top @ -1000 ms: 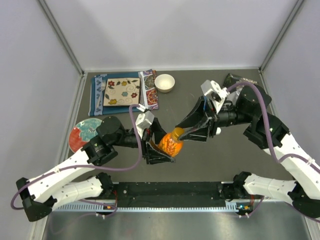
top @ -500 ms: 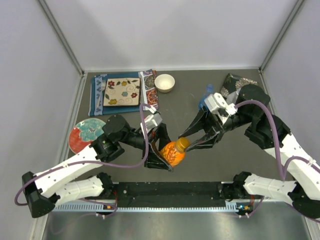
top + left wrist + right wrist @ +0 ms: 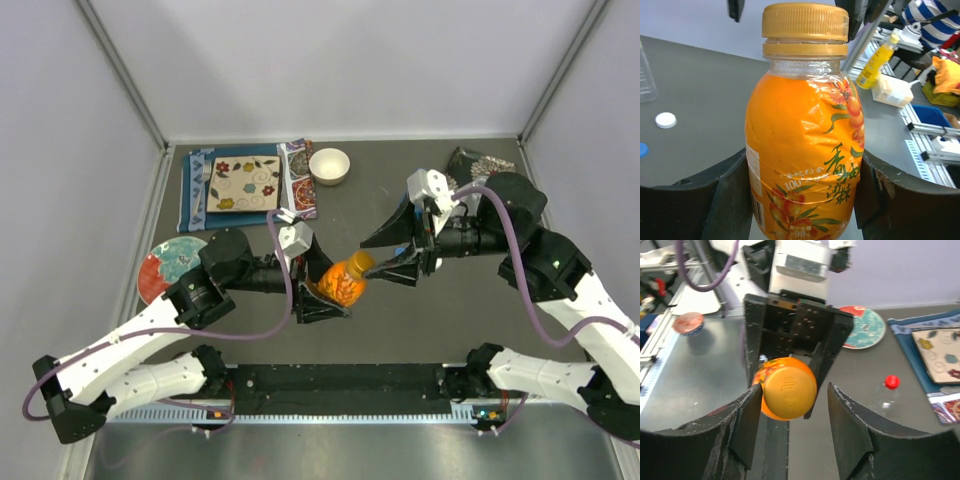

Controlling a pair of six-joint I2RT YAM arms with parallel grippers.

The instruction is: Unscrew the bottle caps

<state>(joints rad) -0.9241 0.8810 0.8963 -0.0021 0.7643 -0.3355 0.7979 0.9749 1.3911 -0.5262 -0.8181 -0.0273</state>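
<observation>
Two caps were seen lying loose on the desk (image 3: 420, 320), a white cap (image 3: 665, 120) and a blue cap (image 3: 642, 149), so two bottles were judged to be done. The red cap (image 3: 891, 381) was seen on its small clear bottle (image 3: 887, 399), and the orange cap (image 3: 805, 22) was on the orange bottle (image 3: 795, 125), so two were left. The orange bottle was held tipped over the middle of the desk, squeezed at its sides by the left pincer (image 3: 802, 200). The left arm was stretched in from the left. The right arm was bent and reached in from the right. The right pincer (image 3: 795, 390) was opened a little around the orange cap, not pinching it.
</observation>
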